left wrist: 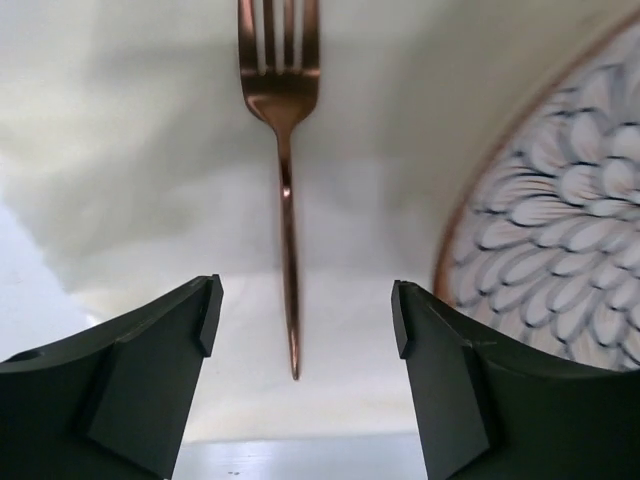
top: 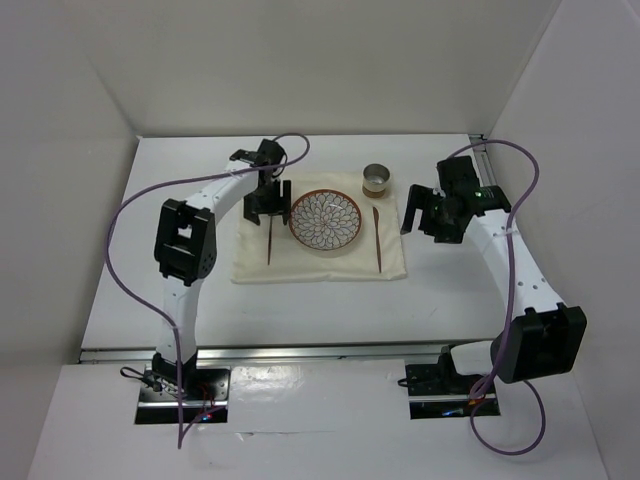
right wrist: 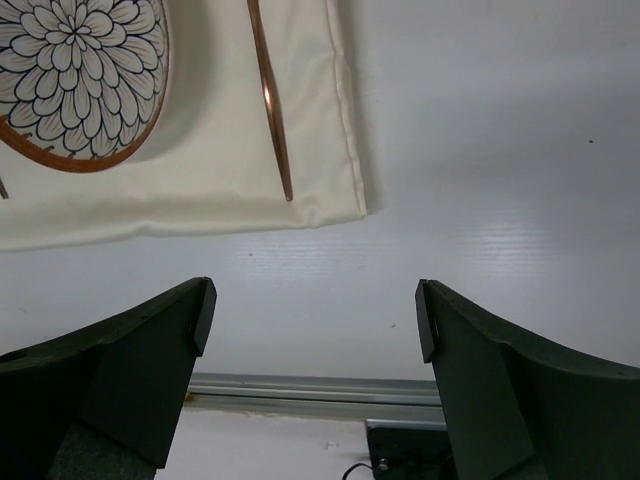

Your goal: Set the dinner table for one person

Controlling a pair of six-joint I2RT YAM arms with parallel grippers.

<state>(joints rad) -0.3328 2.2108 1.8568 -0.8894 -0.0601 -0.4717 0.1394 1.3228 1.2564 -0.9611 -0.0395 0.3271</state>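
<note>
The tabletop (top: 320, 310) is white and fills most of the view, with a cream cloth (top: 320, 265) spread at its middle. On the cloth sits a round plate (top: 326, 221) with a petal pattern and a copper rim. A copper fork (top: 269, 245) lies just left of the plate, tines toward the far side. A slim copper utensil (top: 378, 240) lies just right of it. A small metal cup (top: 377, 180) stands at the far right of the plate.

The left hand (left wrist: 305, 315) hangs over the fork with its 2 fingers spread. The handle tip lies between them, touched by neither. The right hand (right wrist: 315, 310) is also spread and holds nothing. It is over bare tabletop just right of the cloth.
</note>
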